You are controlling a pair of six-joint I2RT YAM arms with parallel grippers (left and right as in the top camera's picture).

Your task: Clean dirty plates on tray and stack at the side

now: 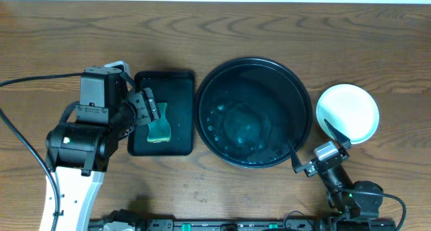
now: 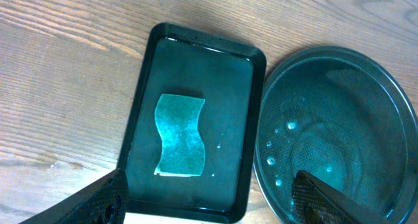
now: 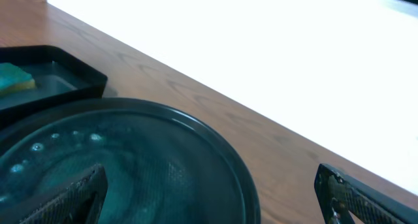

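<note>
A white plate (image 1: 347, 113) lies on the table to the right of the round black tray (image 1: 300, 89); I cannot tell whether other plates lie under it. The tray holds only water drops and also shows in the left wrist view (image 2: 392, 74) and the right wrist view (image 3: 196, 129). My right gripper (image 1: 315, 145) is open and empty over the tray's lower right rim, between tray and plate (image 3: 212, 198). My left gripper (image 1: 153, 110) is open and empty (image 2: 209, 204) above a green sponge (image 2: 179, 136).
The sponge (image 1: 159, 128) lies in a small rectangular black tray (image 1: 178, 83) right beside the round tray's left edge; that tray also shows in the wrist views (image 2: 248, 119) (image 3: 65, 70). Bare wood table lies all around.
</note>
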